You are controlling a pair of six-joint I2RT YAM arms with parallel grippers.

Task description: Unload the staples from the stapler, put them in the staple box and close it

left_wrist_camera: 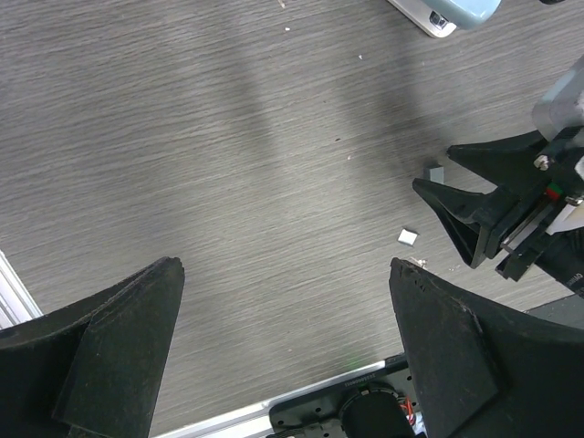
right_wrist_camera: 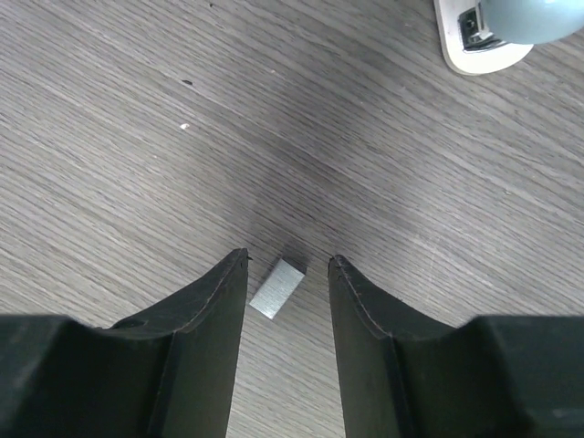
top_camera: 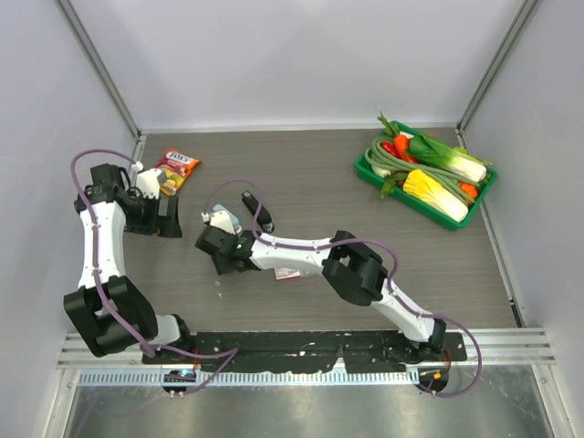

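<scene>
Low in its wrist view, the left gripper (left_wrist_camera: 285, 265) hangs spread wide and empty. The right gripper (right_wrist_camera: 290, 257), parted, straddles the small silver staple block (right_wrist_camera: 276, 288); I'd descend squarely, then pinch gently. The pale blue rounded stapler (right_wrist_camera: 497, 23) lies upper right.

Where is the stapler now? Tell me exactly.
In the right wrist view the stapler lies on the table at the top right, beyond the right gripper, whose open fingers flank a small silver staple block.

End effector (right_wrist_camera: 290, 257) parted, staple strip (right_wrist_camera: 276, 288) between
</scene>
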